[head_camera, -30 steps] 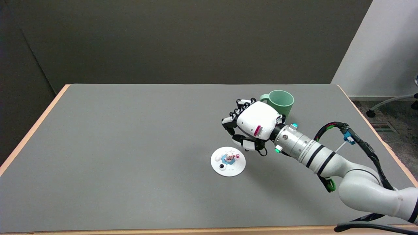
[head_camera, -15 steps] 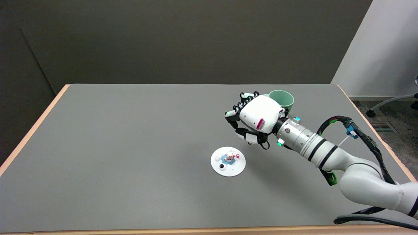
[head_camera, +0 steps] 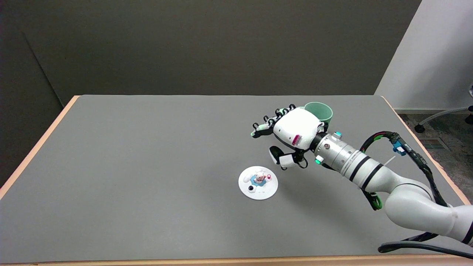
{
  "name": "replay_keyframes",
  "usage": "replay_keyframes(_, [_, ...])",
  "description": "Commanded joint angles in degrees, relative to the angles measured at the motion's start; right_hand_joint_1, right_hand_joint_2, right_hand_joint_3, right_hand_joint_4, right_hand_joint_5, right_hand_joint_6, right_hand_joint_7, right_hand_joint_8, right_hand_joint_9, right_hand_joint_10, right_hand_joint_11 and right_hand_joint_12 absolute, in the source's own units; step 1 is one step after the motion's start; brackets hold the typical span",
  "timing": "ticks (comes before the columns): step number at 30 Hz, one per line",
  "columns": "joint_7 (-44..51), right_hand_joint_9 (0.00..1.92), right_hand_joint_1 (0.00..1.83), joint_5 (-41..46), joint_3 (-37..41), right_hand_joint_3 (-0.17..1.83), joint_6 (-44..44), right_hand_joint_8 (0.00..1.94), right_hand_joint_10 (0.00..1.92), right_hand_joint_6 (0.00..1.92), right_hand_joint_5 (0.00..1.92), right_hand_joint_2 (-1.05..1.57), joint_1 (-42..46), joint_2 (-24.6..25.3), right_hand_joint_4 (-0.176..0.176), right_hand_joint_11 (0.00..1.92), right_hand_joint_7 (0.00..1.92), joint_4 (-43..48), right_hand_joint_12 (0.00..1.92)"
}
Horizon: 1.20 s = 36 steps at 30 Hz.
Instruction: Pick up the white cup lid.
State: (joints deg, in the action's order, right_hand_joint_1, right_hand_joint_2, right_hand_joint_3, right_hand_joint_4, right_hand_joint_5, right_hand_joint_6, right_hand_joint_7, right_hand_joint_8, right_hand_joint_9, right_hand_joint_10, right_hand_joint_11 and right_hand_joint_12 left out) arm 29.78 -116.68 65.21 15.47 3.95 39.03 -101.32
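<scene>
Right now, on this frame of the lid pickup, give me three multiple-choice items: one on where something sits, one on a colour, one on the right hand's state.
1. Where does the white lid lie?
A. On top of the mug
B. Flat on the table, nearer the camera than the mug
C. In the right hand

2. What colour is the mug?
A. Red
B. Black
C. Pale green

3. What is the right hand doing?
A. Holding nothing, fingers spread
B. Holding the lid
C. Gripping the mug's handle

Answers:
1. B, since the lid lies on the grey table, apart from the mug.
2. C, since its rim and wall show pale green behind the hand.
3. A, since the fingers are apart and the lid lies untouched, nearer the camera than the hand.
</scene>
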Motion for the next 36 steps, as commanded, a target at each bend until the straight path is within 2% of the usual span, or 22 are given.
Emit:
replay_keyframes(1, [0.03, 0.97, 0.92, 4.86, -2.07, 0.84, 1.48, 0.22, 0.31, 0.21, 0.7, 0.81, 0.69, -0.25, 0.176, 0.65, 0.77, 1.32, 1.17])
replay_keyframes(3, [-0.07, 0.97, 0.92, 4.86, -2.57, 0.84, 1.48, 0.22, 0.31, 0.21, 0.7, 0.82, 0.7, -0.25, 0.176, 0.65, 0.79, 1.57, 1.17])
replay_keyframes(5, [-0.21, 0.96, 0.91, 4.86, -3.2, 0.95, 1.48, 0.19, 0.34, 0.21, 0.71, 0.76, 0.76, -0.24, 0.176, 0.66, 0.81, 1.87, 1.13])
replay_keyframes(11, [-0.29, 0.96, 0.9, 5.62, -4.8, 0.95, 1.89, 0.19, 0.35, 0.21, 0.72, 0.76, 0.76, -0.16, 0.176, 0.65, 0.82, 2.26, 1.16])
replay_keyframes(13, [-0.18, 0.98, 0.92, 7.18, -5.58, 0.82, 2.04, 0.23, 0.31, 0.22, 0.72, 0.82, 0.68, -0.18, 0.176, 0.64, 0.8, 2.27, 1.2])
replay_keyframes(36, [-0.37, 0.98, 0.91, 7.49, -10.26, 0.81, 3.0, 0.23, 0.31, 0.22, 0.72, 0.82, 0.69, -0.25, 0.176, 0.63, 0.81, 3.22, 1.22])
